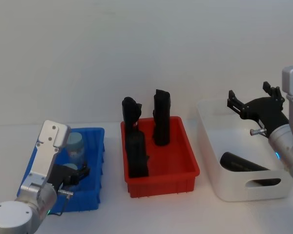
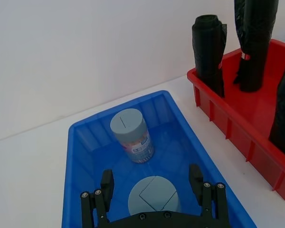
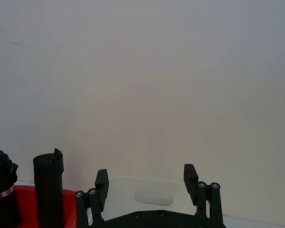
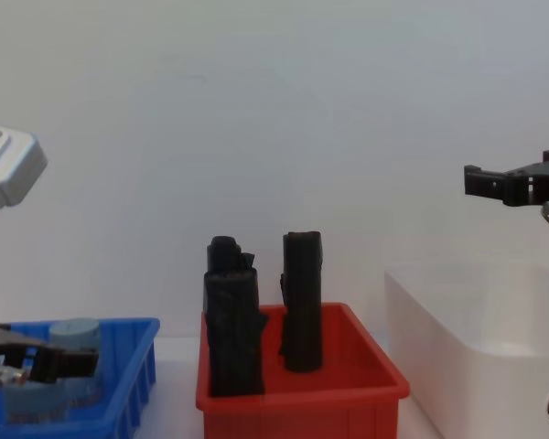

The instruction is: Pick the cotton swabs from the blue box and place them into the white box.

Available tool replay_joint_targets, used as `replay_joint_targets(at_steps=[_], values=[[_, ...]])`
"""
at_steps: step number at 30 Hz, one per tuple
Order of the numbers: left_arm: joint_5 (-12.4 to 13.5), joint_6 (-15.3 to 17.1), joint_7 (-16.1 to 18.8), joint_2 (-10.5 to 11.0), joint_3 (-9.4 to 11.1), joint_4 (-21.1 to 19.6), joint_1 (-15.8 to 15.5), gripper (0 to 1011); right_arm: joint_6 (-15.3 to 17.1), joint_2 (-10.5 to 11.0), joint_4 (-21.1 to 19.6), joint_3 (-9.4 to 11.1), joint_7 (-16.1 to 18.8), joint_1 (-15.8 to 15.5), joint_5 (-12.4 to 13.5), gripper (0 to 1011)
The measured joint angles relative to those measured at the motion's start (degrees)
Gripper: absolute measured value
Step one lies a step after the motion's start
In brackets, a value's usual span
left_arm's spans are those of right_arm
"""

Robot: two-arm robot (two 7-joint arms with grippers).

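Evidently nothing is moved yet: both cotton swabs (image 2: 133, 135) sit in the blue box (image 2: 85, 137), left end effector (image 2: 151, 175) spread astride one, right end effector (image 1: 250, 92) spread above the white box (image 1: 210, 161).

A red bin (image 1: 161, 186) sits on the white bench (image 1: 112, 214). Three black rolls (image 1: 161, 119) stand upright in it, two at the back and one nearer the front.
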Motion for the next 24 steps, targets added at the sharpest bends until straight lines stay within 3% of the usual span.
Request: replay_joint_targets(at_steps=[24], values=[[-0.81, -0.39, -0.43, -1.52, -0.75, 4.53, -0.29, 1003, 0.0, 0.0, 0.0, 0.0, 0.0, 0.0, 0.0, 1002]])
